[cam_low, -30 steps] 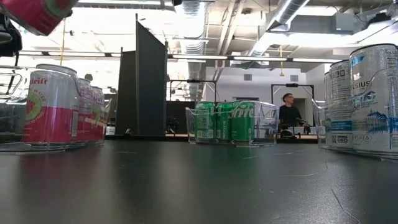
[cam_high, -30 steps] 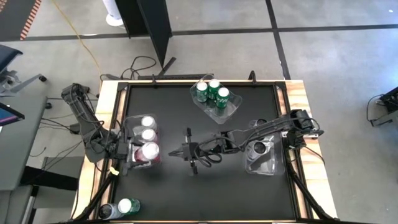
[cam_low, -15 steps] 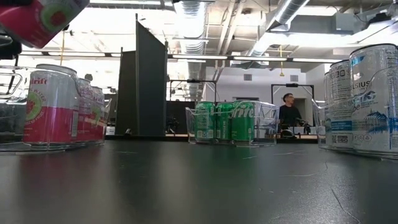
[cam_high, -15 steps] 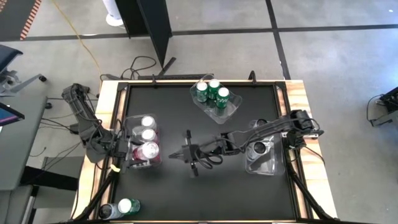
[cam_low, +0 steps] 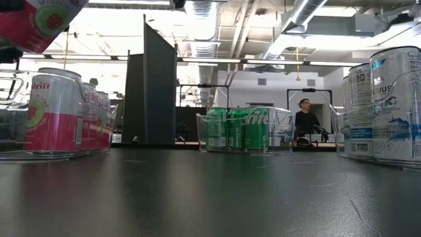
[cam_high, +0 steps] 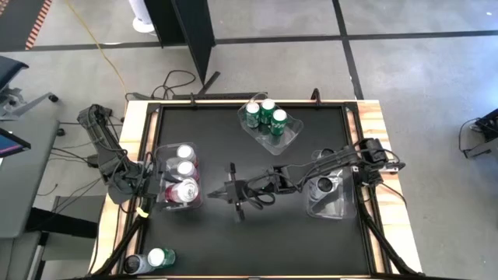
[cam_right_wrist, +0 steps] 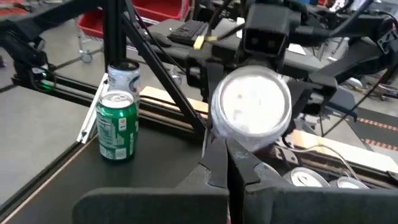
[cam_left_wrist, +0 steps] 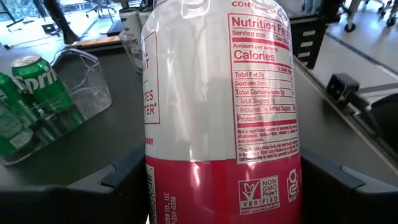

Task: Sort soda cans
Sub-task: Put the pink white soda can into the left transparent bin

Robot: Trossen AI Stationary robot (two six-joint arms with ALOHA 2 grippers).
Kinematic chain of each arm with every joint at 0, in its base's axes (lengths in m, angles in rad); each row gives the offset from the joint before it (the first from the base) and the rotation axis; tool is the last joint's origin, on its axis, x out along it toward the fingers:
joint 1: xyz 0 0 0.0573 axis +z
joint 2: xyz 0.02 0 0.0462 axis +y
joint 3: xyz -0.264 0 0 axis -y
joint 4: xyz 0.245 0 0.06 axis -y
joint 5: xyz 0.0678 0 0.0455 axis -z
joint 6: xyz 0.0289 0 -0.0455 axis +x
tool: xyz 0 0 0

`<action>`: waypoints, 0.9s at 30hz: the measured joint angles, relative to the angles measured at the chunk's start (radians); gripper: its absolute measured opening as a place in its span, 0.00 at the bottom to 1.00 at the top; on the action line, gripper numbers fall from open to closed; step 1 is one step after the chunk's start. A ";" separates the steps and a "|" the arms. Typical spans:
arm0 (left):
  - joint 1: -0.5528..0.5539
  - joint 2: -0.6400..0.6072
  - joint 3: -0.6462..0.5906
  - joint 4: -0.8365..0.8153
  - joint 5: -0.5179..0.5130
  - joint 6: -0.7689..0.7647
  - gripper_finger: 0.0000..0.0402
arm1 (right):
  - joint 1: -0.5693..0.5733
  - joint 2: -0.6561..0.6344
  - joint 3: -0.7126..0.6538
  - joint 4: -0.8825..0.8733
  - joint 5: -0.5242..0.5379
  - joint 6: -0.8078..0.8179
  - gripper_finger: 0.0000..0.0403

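Compared with a second ago, the pink-and-white soda can (cam_high: 184,191) held by the left gripper (cam_high: 165,191) has shifted slightly toward the table's left edge and now sits over the clear rectangular plastic bin (cam_high: 159,177) at the left side of the black table (cam_high: 257,241); in the low view it has come down a little further into view from the top corner (cam_low: 41,20). The right arm has barely moved.

The left arm reaches in low from the table's left edge, its fingers (cam_left_wrist: 124,177) spread wide around the can's body, clamping it on both sides. Three more pink cans (cam_high: 185,160) stand in that bin.

The right gripper (cam_high: 232,190) lies stretched across the table's middle, fingers pressed together and holding nothing.

Three green cans (cam_high: 263,115) stand in a clear bin at the far edge. A green can (cam_high: 159,257) and a dark can (cam_high: 134,264) stand at the near left corner.
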 joint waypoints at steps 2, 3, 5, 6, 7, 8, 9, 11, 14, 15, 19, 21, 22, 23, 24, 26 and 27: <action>0.000 0.000 0.000 -0.015 0.002 0.000 0.71 | -0.008 0.000 0.000 0.006 -0.012 0.000 0.01; 0.000 0.000 0.000 -0.016 0.007 0.000 0.71 | -0.011 0.000 0.000 0.006 -0.013 0.000 0.01; 0.000 0.000 0.000 -0.016 0.026 0.006 0.71 | -0.015 0.000 0.000 0.008 -0.014 0.000 0.01; 0.000 0.000 0.000 -0.017 0.034 0.009 0.72 | -0.018 0.000 0.000 0.012 -0.014 0.000 0.01; 0.000 0.000 0.000 -0.018 0.041 0.011 0.72 | -0.018 0.000 0.000 0.019 -0.014 0.000 0.01; 0.000 0.000 0.000 -0.018 0.050 0.011 0.71 | -0.019 0.000 0.000 0.024 -0.013 0.000 0.01; 0.000 0.000 0.000 -0.018 0.055 0.012 0.72 | -0.022 0.000 0.000 0.029 -0.014 0.000 0.01; 0.000 0.000 0.000 -0.019 0.068 0.012 0.72 | -0.026 0.000 0.000 0.033 -0.014 0.000 0.01; 0.000 0.000 0.000 -0.035 0.103 0.012 0.72 | -0.031 0.000 0.000 0.040 -0.014 0.000 0.01; 0.000 0.000 0.000 -0.040 0.114 0.012 0.72 | -0.033 0.000 0.000 0.047 -0.015 0.000 0.01; 0.000 0.000 0.000 -0.043 0.156 0.027 0.72 | -0.044 0.000 0.000 0.075 -0.027 -0.006 0.01; 0.000 0.000 0.000 -0.042 0.172 0.040 0.72 | -0.050 0.000 0.000 0.095 -0.051 -0.027 0.01; 0.000 0.000 0.000 -0.042 0.182 0.046 0.72 | -0.052 0.000 0.000 0.110 -0.065 -0.040 0.01; 0.000 0.000 0.000 -0.042 0.187 0.053 0.71 | -0.053 0.000 0.000 0.128 -0.078 -0.051 0.01; 0.000 0.000 0.000 -0.043 0.187 0.059 0.72 | -0.053 0.000 0.000 0.148 -0.094 -0.064 0.01; 0.000 0.000 0.000 -0.042 0.192 0.064 0.71 | -0.052 0.000 0.000 0.189 -0.124 -0.086 0.01; 0.000 0.000 0.000 -0.043 0.197 0.064 0.71 | -0.052 0.000 0.000 0.208 -0.136 -0.097 0.01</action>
